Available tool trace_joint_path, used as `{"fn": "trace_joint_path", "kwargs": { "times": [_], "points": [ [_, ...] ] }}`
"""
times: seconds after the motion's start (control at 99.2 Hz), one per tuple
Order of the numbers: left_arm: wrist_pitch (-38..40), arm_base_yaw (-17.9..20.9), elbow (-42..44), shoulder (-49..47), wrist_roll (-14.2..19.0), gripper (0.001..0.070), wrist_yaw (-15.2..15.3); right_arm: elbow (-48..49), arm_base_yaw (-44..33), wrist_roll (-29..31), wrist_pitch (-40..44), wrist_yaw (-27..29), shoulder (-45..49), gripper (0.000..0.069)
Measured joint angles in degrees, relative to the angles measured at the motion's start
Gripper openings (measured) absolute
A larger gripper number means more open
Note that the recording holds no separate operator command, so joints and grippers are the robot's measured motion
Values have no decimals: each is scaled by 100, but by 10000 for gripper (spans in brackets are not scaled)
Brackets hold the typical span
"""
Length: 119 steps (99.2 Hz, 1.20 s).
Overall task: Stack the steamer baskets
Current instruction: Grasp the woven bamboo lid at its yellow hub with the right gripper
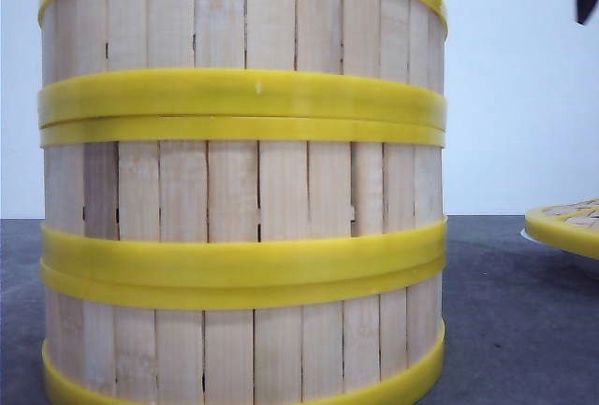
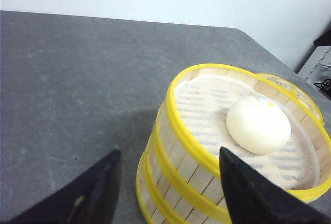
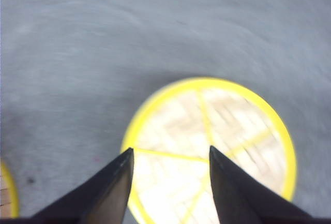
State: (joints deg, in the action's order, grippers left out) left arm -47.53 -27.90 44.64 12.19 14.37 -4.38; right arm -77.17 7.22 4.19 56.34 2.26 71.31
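Baskets: the steamer baskets point(image 1: 241, 190) are sitting stacked three high, near, left of the lid point(image 1: 567, 223).
Handling: looking light and stiff; grip the rims.
Jaws: left gripper point(image 2: 168, 182) and right gripper point(image 3: 170, 175) both gaping, empty.

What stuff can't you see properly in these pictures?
- Insides of the two lower steamer baskets: hidden in every view by their slat walls and the top basket.
- Bottom of the stack: cut off by the front view's lower edge.
- Lid: blurred in the right wrist view and partly covered by the right gripper; only its edge shows in the front view.
- Far rim beyond the bun: cut off by the left wrist view's edge; left gripper covers the near wall.
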Motion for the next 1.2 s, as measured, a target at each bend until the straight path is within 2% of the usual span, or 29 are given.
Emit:
{"fn": "trace_joint_path", "kwargs": {
  "times": [0.091, 0.323, 0.666, 1.2],
  "points": [
    [-2, 0, 0, 0, -33, 356, 0, 77, -317, -61, 17, -212, 57, 280],
    [-7, 0, 0, 0, -107, 356, 0, 651, -612, -103, -96, -229, 87, 280],
    [-11, 0, 0, 0, -127, 356, 0, 1657, -702, -103, -953, -227, 96, 280],
    [-31, 0, 0, 0, -127, 356, 0, 1735, -992, -76, -1281, -227, 754, 280]
  ]
}}
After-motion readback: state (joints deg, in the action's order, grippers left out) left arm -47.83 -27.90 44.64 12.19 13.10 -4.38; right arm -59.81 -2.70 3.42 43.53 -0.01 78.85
